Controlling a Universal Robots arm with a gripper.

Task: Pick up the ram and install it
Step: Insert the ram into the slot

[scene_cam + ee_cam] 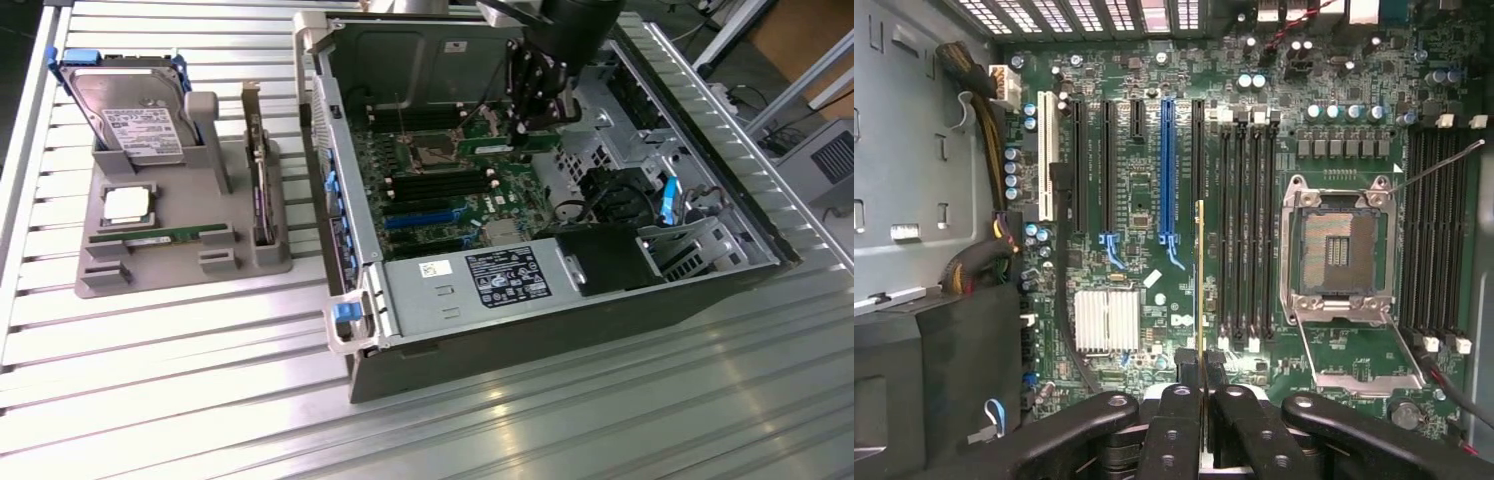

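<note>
My gripper [1200,398] is shut on the ram [1200,290], which I see edge-on as a thin gold-green line running out from between the black fingers [1239,405]. The ram hangs above the green motherboard [1144,170], just beside the bank of black memory slots [1246,230] and apart from them. In the exterior view the gripper [539,128] hangs inside the open computer case [400,300], with the ram [514,147] as a green strip at its tip, over the board near the processor socket [437,153].
The open processor socket [1338,250] lies beyond the memory slots, with a second slot bank [1434,230] past it. A silver heatsink [1106,320] and cable bundle [984,160] sit on the other side. On the exterior view's left, a grey holder [174,270] carries a hard drive [134,115], a processor chip [127,205], another green stick [160,236] and an upright card [260,170].
</note>
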